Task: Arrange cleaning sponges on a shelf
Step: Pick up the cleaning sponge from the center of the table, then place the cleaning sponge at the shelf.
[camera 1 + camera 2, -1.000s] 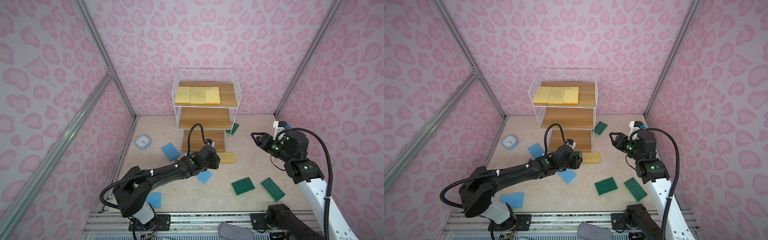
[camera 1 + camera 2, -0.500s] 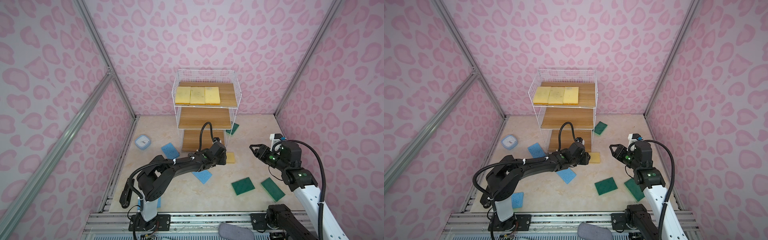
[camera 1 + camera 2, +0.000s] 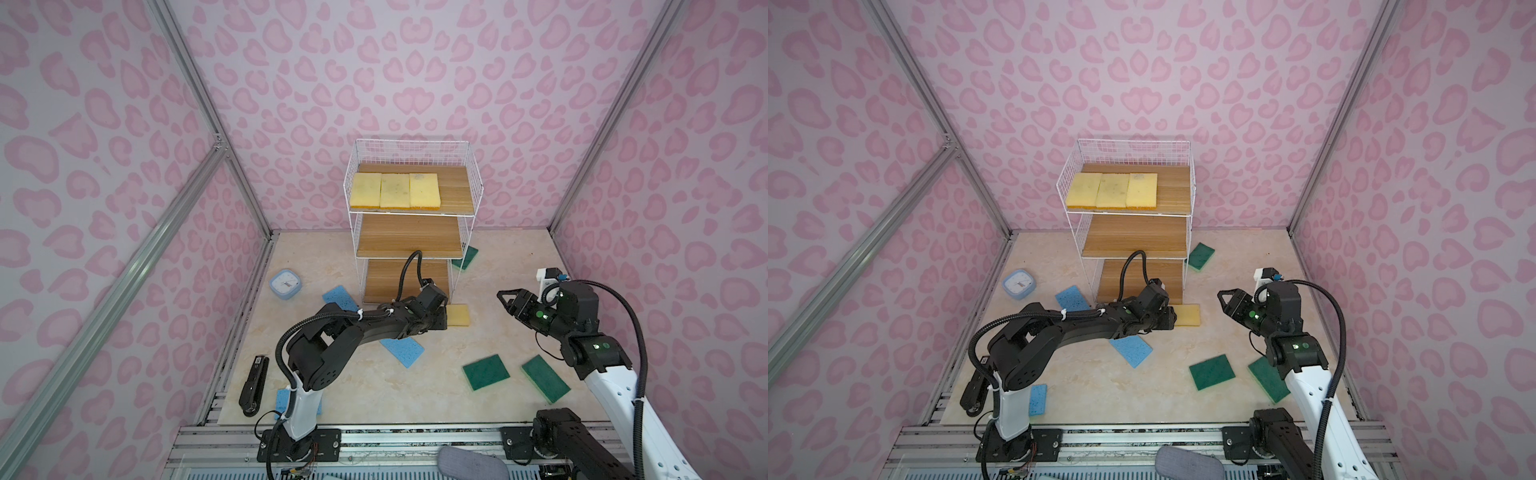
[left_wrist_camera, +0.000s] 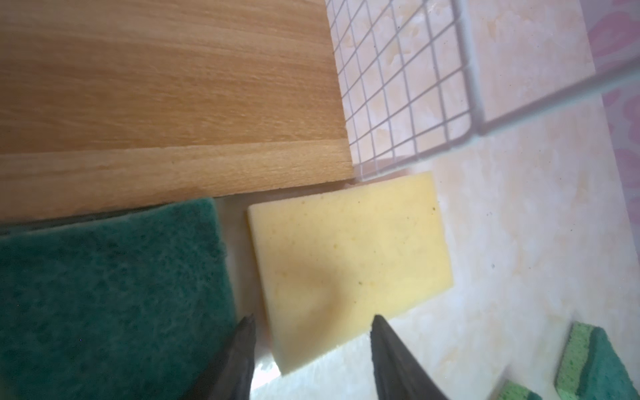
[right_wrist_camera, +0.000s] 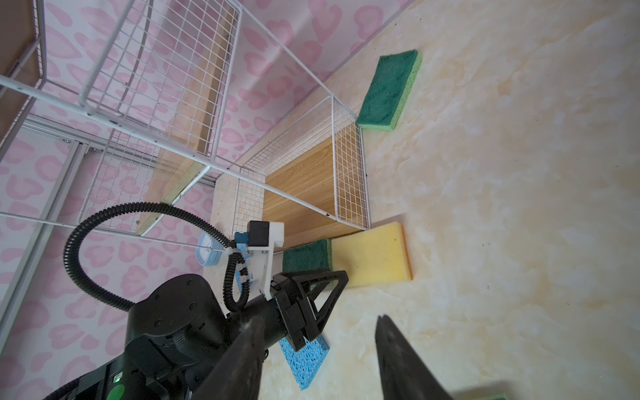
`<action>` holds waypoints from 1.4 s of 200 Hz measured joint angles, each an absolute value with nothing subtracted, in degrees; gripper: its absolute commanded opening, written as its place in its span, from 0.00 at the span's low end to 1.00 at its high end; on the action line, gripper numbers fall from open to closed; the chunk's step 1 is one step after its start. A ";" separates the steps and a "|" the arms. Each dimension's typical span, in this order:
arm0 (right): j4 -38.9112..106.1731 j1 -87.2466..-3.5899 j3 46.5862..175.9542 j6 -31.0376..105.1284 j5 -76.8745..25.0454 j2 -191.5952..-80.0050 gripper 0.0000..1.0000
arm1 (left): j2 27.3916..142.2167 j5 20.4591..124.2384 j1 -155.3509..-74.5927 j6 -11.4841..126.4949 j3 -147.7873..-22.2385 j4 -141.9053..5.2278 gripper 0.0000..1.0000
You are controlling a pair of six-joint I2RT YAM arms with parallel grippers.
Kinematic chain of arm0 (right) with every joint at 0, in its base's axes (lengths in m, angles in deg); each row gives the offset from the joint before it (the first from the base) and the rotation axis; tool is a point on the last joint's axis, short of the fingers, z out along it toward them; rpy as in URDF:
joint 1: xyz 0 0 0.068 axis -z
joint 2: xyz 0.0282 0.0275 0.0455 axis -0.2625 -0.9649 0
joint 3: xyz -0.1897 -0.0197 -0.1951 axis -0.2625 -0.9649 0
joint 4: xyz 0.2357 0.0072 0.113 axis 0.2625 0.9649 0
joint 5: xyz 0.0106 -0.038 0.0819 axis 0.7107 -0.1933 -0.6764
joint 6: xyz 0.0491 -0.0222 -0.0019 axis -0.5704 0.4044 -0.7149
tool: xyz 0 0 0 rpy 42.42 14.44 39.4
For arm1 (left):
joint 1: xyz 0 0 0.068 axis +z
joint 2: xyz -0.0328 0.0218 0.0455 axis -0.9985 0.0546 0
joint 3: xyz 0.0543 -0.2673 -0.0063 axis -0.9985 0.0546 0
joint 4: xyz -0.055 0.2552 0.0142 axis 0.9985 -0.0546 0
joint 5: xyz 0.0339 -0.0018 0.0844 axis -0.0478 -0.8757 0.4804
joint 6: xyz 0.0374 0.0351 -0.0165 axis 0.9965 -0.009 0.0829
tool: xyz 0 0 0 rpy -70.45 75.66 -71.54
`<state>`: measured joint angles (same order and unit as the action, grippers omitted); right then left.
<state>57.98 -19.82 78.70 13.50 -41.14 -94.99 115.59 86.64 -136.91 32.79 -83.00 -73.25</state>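
1. Three yellow sponges [image 3: 394, 190] lie side by side on the shelf [image 3: 455, 187] top board.
2. Left gripper [image 4: 311, 320]: jaws apart, empty, at fourth yellow sponge [image 4: 349, 256] on the floor [image 3: 316, 257], beside bottom board.
3. Right gripper [image 5: 318, 320]: jaws apart, empty.

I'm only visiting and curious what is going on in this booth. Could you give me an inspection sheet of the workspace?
Surface: beige marbled tabletop.
Job's things: shelf holds three yellow sponges on top tier; other tiers look bare. On tabletop: one yellow sponge at shelf's foot, three blue sponges, four green sponges.
Clutter: clock, black stapler.
Hands: left hand open, low over that yellow sponge; right hand open, empty, raised.
Cables: black hose loops before bottom tier; second hose arcs over right arm.
Surroundings: pink patterned walls, metal frame.
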 measured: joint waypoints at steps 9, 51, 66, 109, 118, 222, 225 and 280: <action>58.00 -19.84 78.70 13.50 -41.14 -95.14 0.53 | 115.79 86.29 -136.89 32.81 -83.11 -73.23 0.55; 57.98 -19.88 78.70 13.55 -41.12 -95.54 0.53 | 116.64 86.05 -136.91 32.81 -83.65 -73.23 0.55; 57.98 -19.88 78.70 13.55 -41.12 -95.54 0.53 | 117.32 85.86 -136.91 32.81 -83.78 -73.21 0.54; 57.98 -19.86 78.70 13.68 -41.12 -95.51 0.53 | 117.73 85.86 -136.91 32.68 -83.72 -73.14 0.39; 57.98 -19.88 78.77 13.68 -41.14 -95.56 0.53 | 117.73 85.86 -136.91 32.73 -83.72 -73.14 0.29; 58.09 -20.17 81.39 13.50 -41.79 -94.99 0.56 | 110.67 86.10 -138.51 33.78 -81.25 -74.13 0.04; 58.09 -20.21 81.46 13.50 -41.93 -94.97 0.57 | 110.21 86.10 -138.64 33.91 -81.10 -74.28 0.04; 61.21 -25.94 86.88 19.56 -42.56 -94.40 0.61 | 96.29 84.39 -140.35 35.83 -75.35 -79.04 0.04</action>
<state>61.21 -25.94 86.88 19.56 -42.56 -94.40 96.29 84.39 -140.35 35.83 -75.35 -79.04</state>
